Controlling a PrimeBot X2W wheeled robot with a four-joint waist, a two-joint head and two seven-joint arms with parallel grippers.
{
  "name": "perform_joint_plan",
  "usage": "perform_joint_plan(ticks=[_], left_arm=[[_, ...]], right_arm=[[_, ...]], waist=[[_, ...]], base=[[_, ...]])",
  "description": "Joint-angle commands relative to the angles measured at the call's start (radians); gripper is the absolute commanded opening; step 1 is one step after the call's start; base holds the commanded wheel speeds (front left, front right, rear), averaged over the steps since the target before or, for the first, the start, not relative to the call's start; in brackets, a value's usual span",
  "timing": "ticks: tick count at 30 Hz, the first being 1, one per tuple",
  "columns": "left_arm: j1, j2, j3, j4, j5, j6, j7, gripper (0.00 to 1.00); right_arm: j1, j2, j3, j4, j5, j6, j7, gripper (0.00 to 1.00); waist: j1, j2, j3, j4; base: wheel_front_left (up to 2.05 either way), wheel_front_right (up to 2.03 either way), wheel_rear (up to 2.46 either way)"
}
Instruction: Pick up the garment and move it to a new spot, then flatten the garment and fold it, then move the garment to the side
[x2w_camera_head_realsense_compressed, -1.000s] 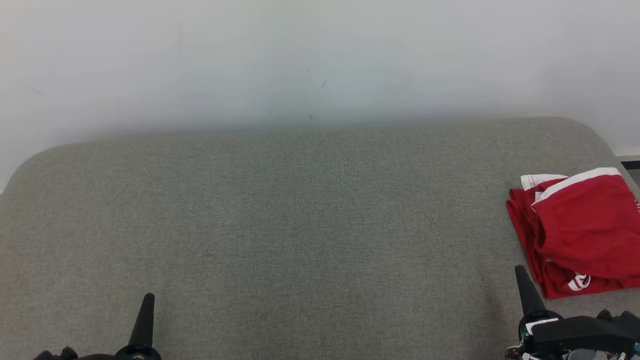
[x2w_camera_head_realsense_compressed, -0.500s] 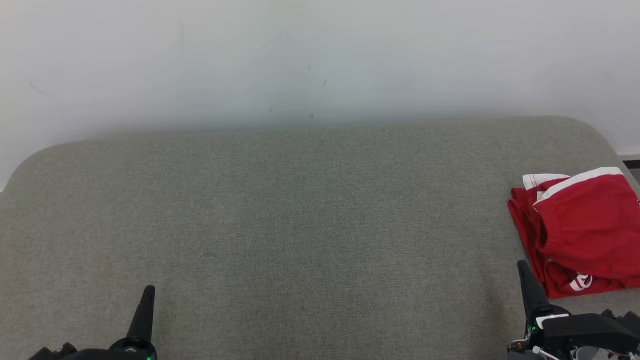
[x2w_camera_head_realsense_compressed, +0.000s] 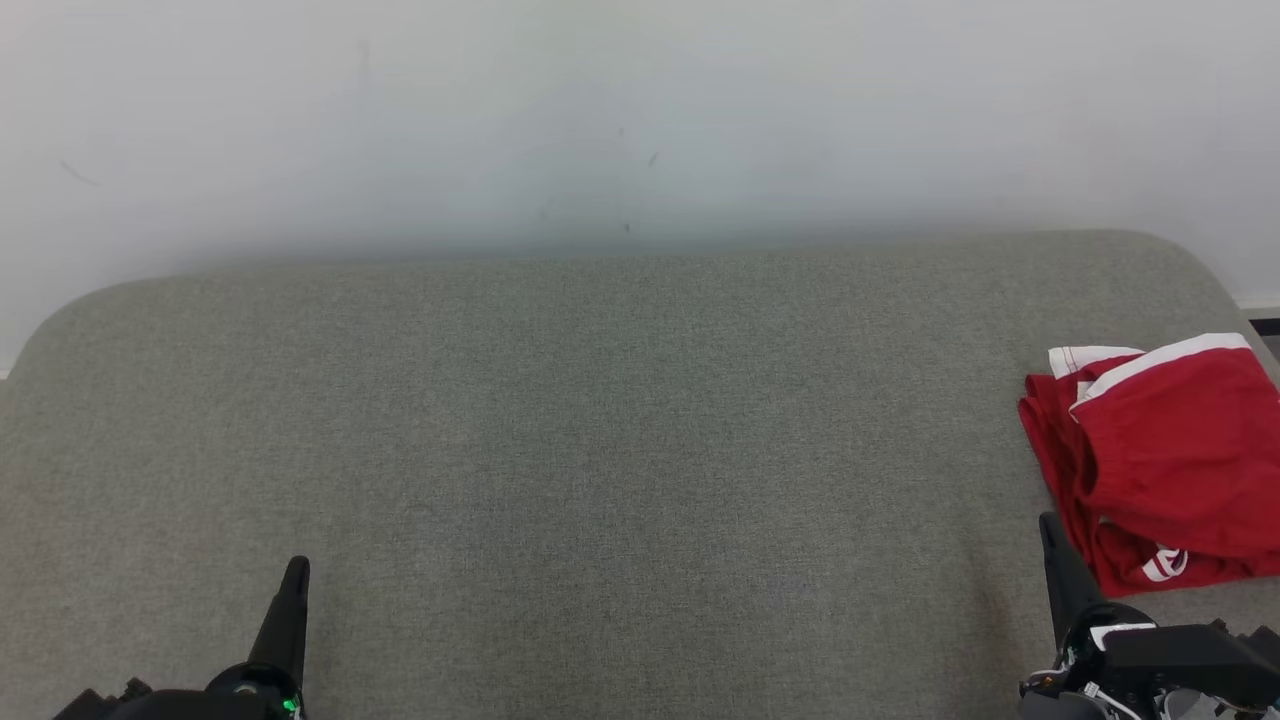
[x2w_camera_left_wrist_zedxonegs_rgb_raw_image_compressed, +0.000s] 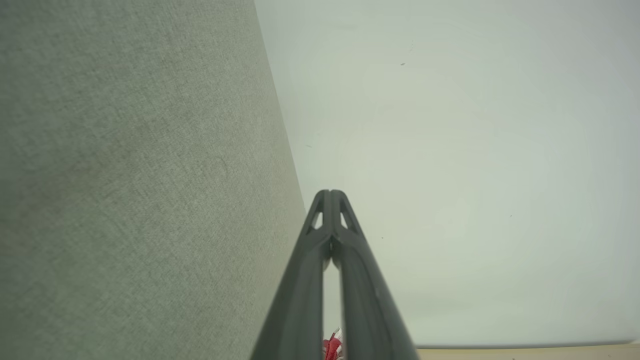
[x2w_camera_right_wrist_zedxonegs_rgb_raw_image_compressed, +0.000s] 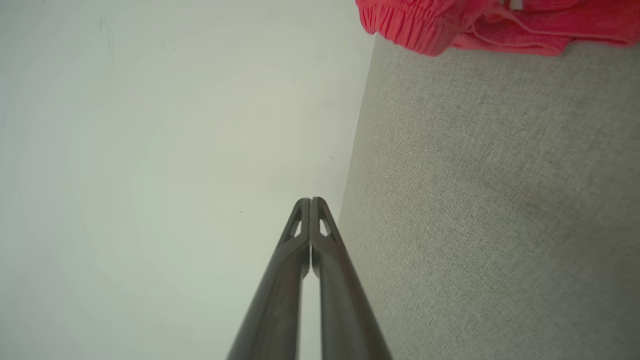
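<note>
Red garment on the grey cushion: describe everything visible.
The red garment looks like soft sports fabric with a white band, a white logo and a gathered elastic edge. It lies loosely folded at the right end of the grey woven cushion, partly cut off by the frame. The right gripper sits beside it, not touching.

Bright even light, soft shadows, hazy wall

Matt red cloth garment (x2w_camera_head_realsense_compressed: 1170, 460), coarse grey woven cushion (x2w_camera_head_realsense_compressed: 600, 440), smooth matt wall (x2w_camera_head_realsense_compressed: 600, 110), tools possibly plastic
</note>
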Motion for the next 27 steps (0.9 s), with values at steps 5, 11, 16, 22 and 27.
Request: perform_joint_plan(ticks=[5, 11, 16, 22, 27], left_arm=[[-0.022, 0.006, 0.005, -0.001, -0.045, -0.006, 0.013, 0.00], [-0.028, 0.006, 0.007, 0.000, -0.087, -0.010, 0.025, 0.00], [-0.032, 0.006, 0.008, 0.002, -0.123, -0.011, 0.033, 0.00], [-0.034, 0.006, 0.009, 0.002, -0.136, -0.011, 0.037, 0.00], [-0.034, 0.006, 0.009, 0.002, -0.136, -0.011, 0.037, 0.00]], right_arm=[[-0.009, 0.004, -0.009, -0.012, 0.040, 0.001, 0.014, 0.00], [-0.009, 0.007, -0.016, -0.017, 0.077, 0.001, 0.024, 0.00], [-0.010, 0.009, -0.021, -0.022, 0.110, 0.001, 0.034, 0.00], [-0.009, 0.010, -0.024, -0.024, 0.122, 0.001, 0.037, 0.00], [-0.009, 0.010, -0.024, -0.024, 0.122, 0.001, 0.037, 0.00]], waist=[[0.0000, 0.0000, 0.001, 0.001], [0.0000, 0.0000, 0.003, 0.002], [0.0000, 0.0000, 0.005, 0.003], [0.0000, 0.0000, 0.006, 0.004], [0.0000, 0.0000, 0.006, 0.004]], base=[[0.00, 0.00, 0.00], [0.00, 0.00, 0.00], [0.00, 0.00, 0.00], [0.00, 0.00, 0.00], [0.00, 0.00, 0.00]])
